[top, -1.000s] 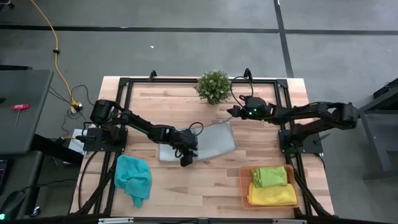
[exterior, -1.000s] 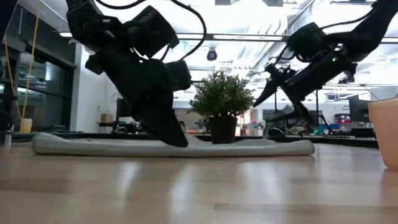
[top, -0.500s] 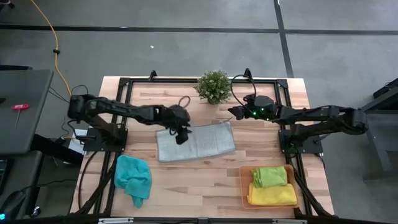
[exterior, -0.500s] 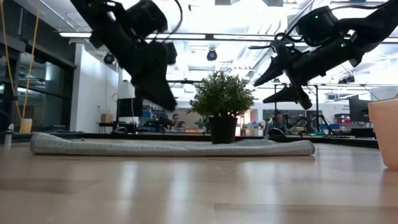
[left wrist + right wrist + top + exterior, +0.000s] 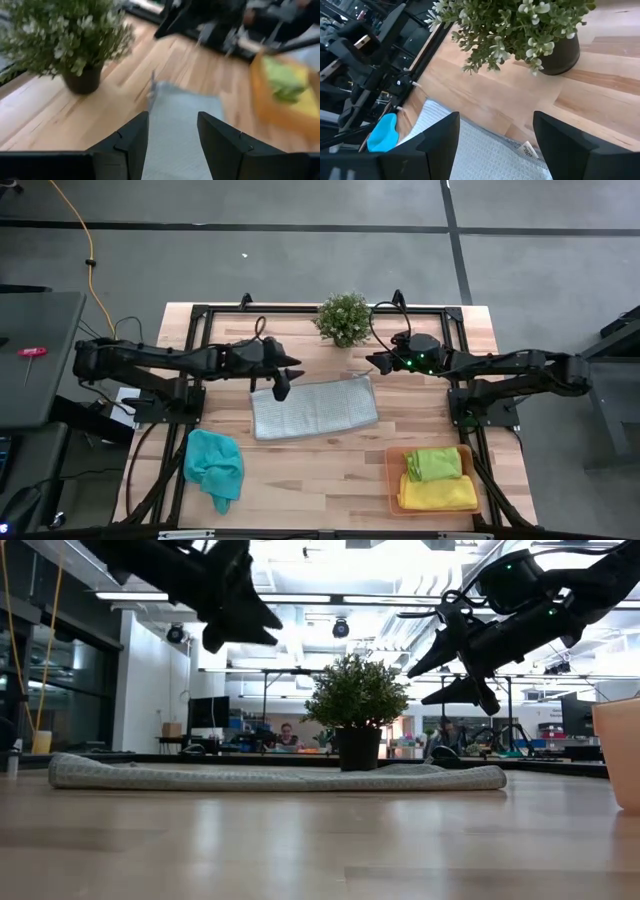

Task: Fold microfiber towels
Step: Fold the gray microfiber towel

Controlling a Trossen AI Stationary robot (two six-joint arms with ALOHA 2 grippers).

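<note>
Grey towel (image 5: 314,409) lies flat mid-table, folded into a long strip, so you've got both far corners exposed. Left gripper (image 5: 281,385) hangs open and empty over its far-left corner; right gripper (image 5: 372,361) open and empty above the far-right one, beside the plant (image 5: 344,317). Teal towel (image 5: 214,466) waits near-left; 2 towels (image 5: 436,478) sit in the orange tray (image 5: 391,480).

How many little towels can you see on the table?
4. A grey towel lies flat mid-table, a teal towel is crumpled near the front left, and a green towel sits on a yellow towel in the orange tray. More may be hidden underneath.
</note>
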